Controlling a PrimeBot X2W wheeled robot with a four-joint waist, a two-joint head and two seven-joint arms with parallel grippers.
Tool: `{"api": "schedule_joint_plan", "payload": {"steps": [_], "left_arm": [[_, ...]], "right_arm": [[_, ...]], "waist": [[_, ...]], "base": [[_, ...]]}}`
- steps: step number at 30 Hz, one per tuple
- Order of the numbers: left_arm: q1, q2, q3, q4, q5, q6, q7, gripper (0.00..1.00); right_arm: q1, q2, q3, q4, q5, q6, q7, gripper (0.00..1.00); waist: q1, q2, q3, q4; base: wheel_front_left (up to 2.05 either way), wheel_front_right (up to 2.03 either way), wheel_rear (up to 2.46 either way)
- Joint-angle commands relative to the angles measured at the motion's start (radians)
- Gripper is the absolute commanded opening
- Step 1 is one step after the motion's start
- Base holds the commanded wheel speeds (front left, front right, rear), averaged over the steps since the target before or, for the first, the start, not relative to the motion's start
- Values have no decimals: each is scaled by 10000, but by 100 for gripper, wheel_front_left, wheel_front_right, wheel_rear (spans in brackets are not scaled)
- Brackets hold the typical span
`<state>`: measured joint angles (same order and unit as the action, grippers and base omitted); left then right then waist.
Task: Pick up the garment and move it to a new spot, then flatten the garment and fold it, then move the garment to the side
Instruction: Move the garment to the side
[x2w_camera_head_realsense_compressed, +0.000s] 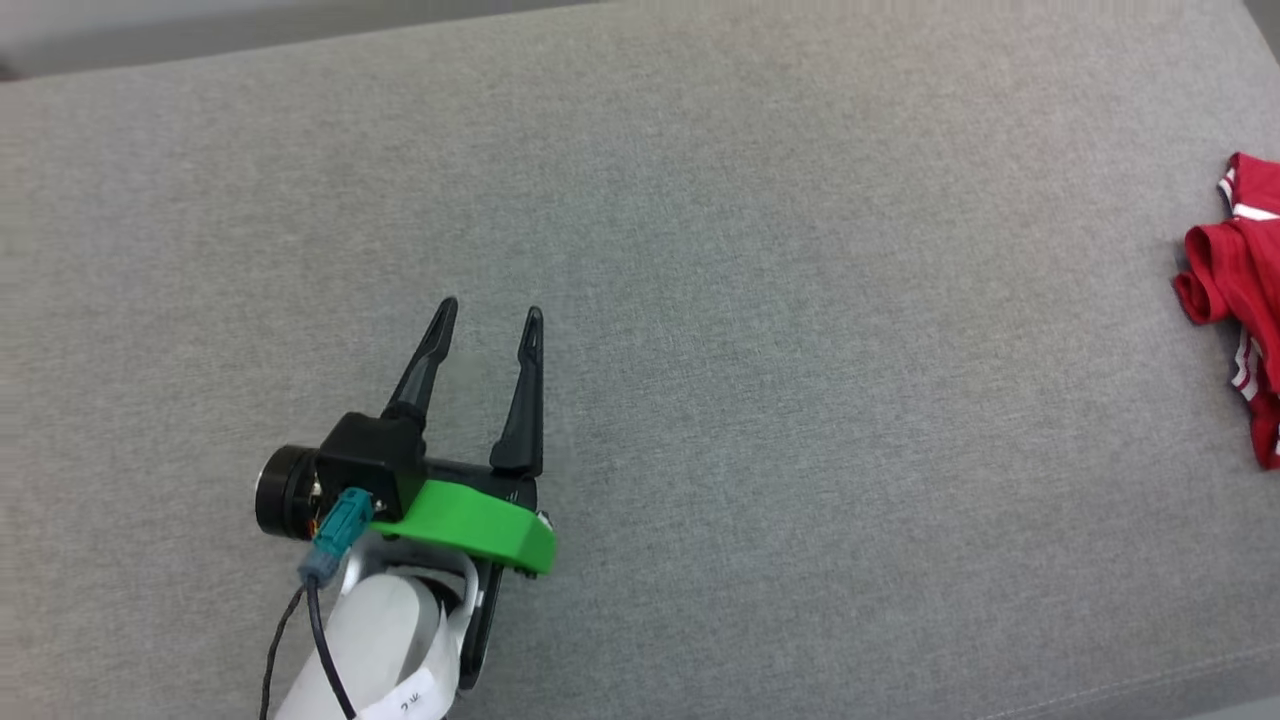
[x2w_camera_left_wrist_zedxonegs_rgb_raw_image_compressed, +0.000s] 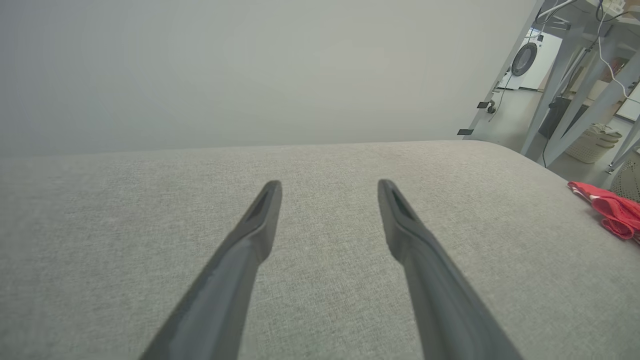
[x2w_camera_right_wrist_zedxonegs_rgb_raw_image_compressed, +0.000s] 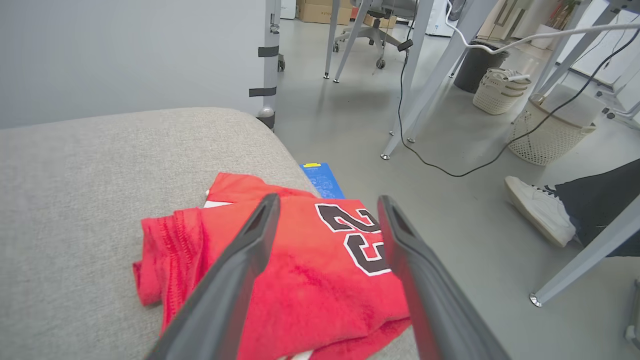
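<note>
The garment (x2w_camera_head_realsense_compressed: 1240, 290), a red jersey with white striped trim, lies crumpled at the far right edge of the grey cushioned surface (x2w_camera_head_realsense_compressed: 700, 250). In the right wrist view the garment (x2w_camera_right_wrist_zedxonegs_rgb_raw_image_compressed: 300, 280) shows its black number with white outline, and my right gripper (x2w_camera_right_wrist_zedxonegs_rgb_raw_image_compressed: 327, 202) hovers open just above it, fingers spread over the cloth. My left gripper (x2w_camera_head_realsense_compressed: 490, 315) stands open over bare grey fabric at the lower left, far from the jersey. The left wrist view shows my left gripper (x2w_camera_left_wrist_zedxonegs_rgb_raw_image_compressed: 329, 186) open and the garment (x2w_camera_left_wrist_zedxonegs_rgb_raw_image_compressed: 607, 210) at the far right.
The cushion's right edge (x2w_camera_right_wrist_zedxonegs_rgb_raw_image_compressed: 280, 145) drops to a grey floor with metal table legs (x2w_camera_right_wrist_zedxonegs_rgb_raw_image_compressed: 425, 75), a black cable (x2w_camera_right_wrist_zedxonegs_rgb_raw_image_compressed: 450, 170), woven baskets (x2w_camera_right_wrist_zedxonegs_rgb_raw_image_compressed: 550, 130) and a blue sheet (x2w_camera_right_wrist_zedxonegs_rgb_raw_image_compressed: 322, 180). A person's white shoe (x2w_camera_right_wrist_zedxonegs_rgb_raw_image_compressed: 540, 210) rests on the floor at right.
</note>
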<state>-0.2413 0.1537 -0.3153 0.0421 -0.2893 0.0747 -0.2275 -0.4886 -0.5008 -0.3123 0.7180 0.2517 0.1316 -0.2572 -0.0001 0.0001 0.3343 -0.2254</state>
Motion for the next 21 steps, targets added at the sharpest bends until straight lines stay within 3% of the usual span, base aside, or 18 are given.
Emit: {"api": "schedule_joint_plan", "payload": {"steps": [1,11,21], "left_arm": [[214,-50,66,75,-88,39,-82,100],[1082,-173,502,664,-571,191,-265,100],[1679,-46,1014,1018,-783,210,-327,100]], "right_arm": [[304,210,-85,-279,-146,-9,-44,100],[2705,2076,-302,-3284,-630,-9,188,100],[4581,3432,804,-6566,-875,-9,1387,100]], "waist": [[1,-1,-925,769],[1,-1,-1933,1440],[1,-1,-2703,1729]], "base": [[0,0,0],[0,0,0],[0,0,0]]}}
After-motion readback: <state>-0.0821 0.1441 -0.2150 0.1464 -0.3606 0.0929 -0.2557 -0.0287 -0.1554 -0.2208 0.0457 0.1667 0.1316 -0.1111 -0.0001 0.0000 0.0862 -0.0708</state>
